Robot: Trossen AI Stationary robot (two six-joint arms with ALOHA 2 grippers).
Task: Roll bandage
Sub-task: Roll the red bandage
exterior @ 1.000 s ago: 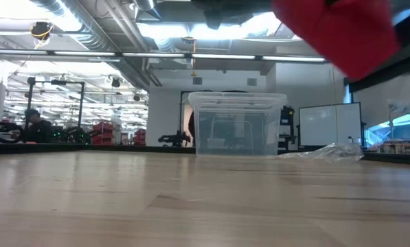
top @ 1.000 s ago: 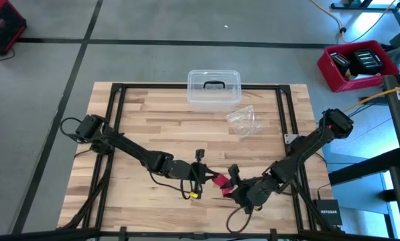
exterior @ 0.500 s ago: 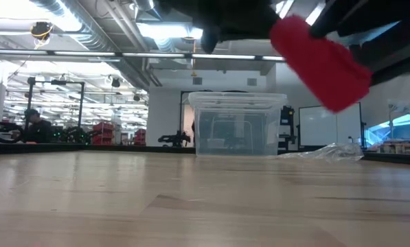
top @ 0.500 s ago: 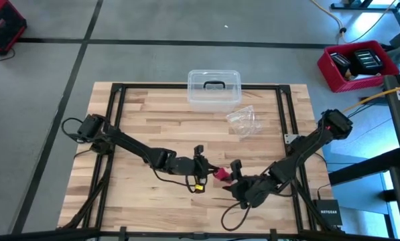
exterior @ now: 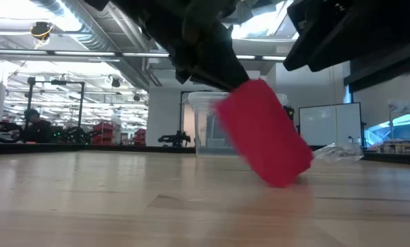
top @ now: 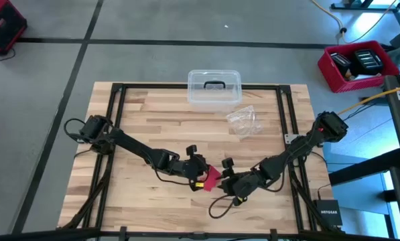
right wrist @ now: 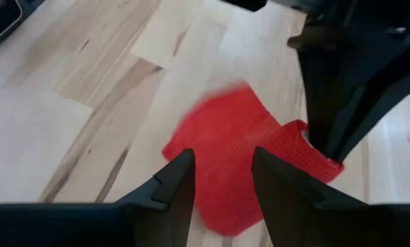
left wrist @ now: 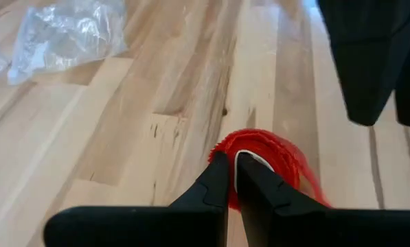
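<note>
The red bandage (top: pixel 212 177) is a short thick roll hanging between my two grippers over the table's near middle. In the low view the bandage (exterior: pixel 263 134) tilts, its lower end (exterior: pixel 281 180) down at the wood; whether it rests there I cannot tell. My left gripper (top: pixel 201 169) comes from the table's left and is shut on it. My right gripper (top: pixel 224 175) comes from the right, and its fingers stand part open near the roll (right wrist: pixel 225 130). My left gripper (left wrist: pixel 232 156) pinches the roll's upper end between its shut fingertips, at the frayed red edge (left wrist: pixel 218 145). The fingers slant down from the table's left. The roll hangs tilted below them. My right gripper (right wrist: pixel 222 161) has nothing between its two fingers, which slant down from the table's right. The red cloth spreads wide past the fingertips. A loose flap (right wrist: pixel 308 154) runs toward the left gripper.
A clear plastic box with a dark handle (top: pixel 214 87) stands at the far edge. A crinkled clear wrapper (top: pixel 243 120) lies right of the middle, and the left wrist view also shows the wrapper (left wrist: pixel 60 34). Bare wood spreads left and right of the grippers.
Both grippers have come down toward the table with the bandage between them, drifting slightly toward the left edge. My left gripper has tipped downward and rolled. The bandage has sunk from high above the table to just over the wood.
</note>
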